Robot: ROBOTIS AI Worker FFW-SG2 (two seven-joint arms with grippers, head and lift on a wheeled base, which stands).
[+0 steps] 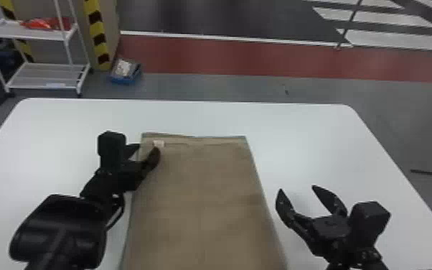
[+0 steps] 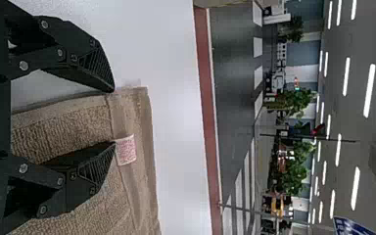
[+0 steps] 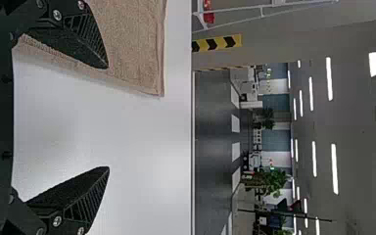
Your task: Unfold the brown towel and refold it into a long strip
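- Brown towel (image 1: pixel 204 201): lying flat on the white surface (image 1: pixel 315 143), in the middle from left to right. Shape: a broad rectangle, its long sides running near to far. Far edge roughly straight; near end cut off by the bottom of the head view.
- Pale tag (image 1: pixel 158 143): on the towel, close to its far left corner. The left wrist view shows reddish marks on it and a smooth band beside the ribbed weave.
- My left claw (image 1: pixel 148 147): at the towel's far left corner, open, fingers apart. One finger is over the towel, its tip right at the tag; the other is by the left edge. Contact with the cloth: cannot tell.
- My right claw (image 1: pixel 297 188): open wide, nothing between the fingers. Position: right of the towel, nearer than the left one, fingers pointing far. In the right wrist view, one finger overlaps the towel's right edge; the other is over bare white surface.
- Beyond the surface, far left: a white rack (image 1: pixel 46 76), a post with yellow and black stripes (image 1: pixel 98 39), and a blue box (image 1: pixel 125 79) on the floor just right of the post.
- Farther off: a red band (image 1: pixel 280 59) crossing the floor.
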